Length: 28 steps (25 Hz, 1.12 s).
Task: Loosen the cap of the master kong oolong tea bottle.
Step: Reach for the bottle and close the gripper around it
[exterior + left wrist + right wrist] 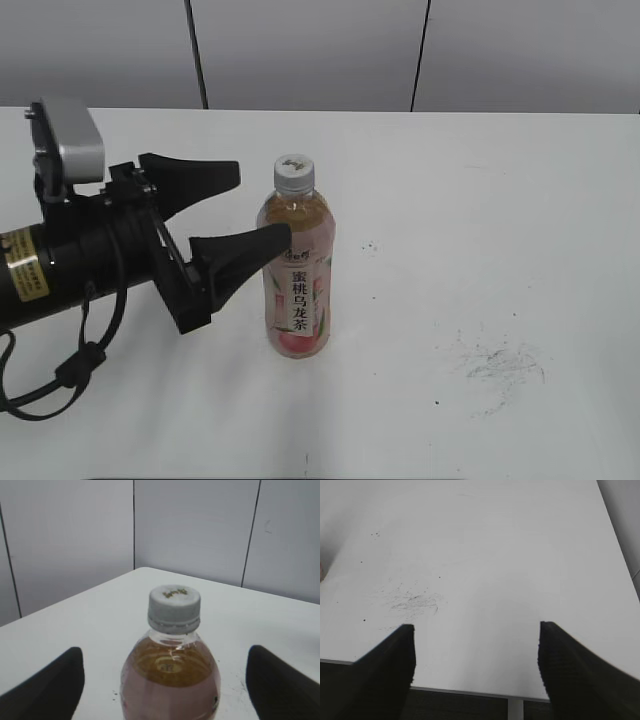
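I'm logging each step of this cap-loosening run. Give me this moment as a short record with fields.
bottle: master kong oolong tea bottle upright on the white table
cap: cap on the neck, untouched
left gripper: left gripper open, at the bottle's left side, one finger beside its shoulder
right gripper: right gripper open, holding nothing, over the table edge
table marks: dark scuff right of the bottle

The master kong oolong tea bottle (296, 265) stands upright on the table (500, 220), the left tool (240, 208) just left of it.

A white table (520, 200) carries the upright master kong oolong tea bottle (296, 275) and dark scuff marks (505, 365).
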Tool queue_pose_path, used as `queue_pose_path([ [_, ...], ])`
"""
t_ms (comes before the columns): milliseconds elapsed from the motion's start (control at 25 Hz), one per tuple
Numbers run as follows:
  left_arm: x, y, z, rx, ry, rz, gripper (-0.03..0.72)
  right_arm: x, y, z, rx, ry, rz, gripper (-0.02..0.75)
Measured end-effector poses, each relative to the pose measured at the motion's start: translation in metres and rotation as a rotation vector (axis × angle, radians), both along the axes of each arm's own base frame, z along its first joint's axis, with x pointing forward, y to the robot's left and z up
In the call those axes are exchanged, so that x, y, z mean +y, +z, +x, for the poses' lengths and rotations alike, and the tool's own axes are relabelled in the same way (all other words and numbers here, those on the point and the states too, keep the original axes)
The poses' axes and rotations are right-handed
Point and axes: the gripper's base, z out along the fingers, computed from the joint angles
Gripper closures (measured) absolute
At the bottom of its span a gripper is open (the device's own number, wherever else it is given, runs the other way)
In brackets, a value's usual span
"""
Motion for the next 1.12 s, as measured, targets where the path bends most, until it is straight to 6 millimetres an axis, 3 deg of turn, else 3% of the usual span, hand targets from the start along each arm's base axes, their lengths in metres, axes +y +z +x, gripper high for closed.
queue_pose_path([
  [520,-0.036,-0.024,0.021,0.087,-0.046,-0.017,0.099,0.000,0.000,0.000,0.000,0.000,0.000,0.163],
  [840,-0.045,-0.035,0.038,0.097,-0.031,-0.021,0.099,0.000,0.000,0.000,0.000,0.000,0.000,0.163],
  [1120,-0.054,-0.043,0.038,0.108,-0.058,-0.014,0.113,0.000,0.000,0.000,0.000,0.000,0.000,0.163],
])
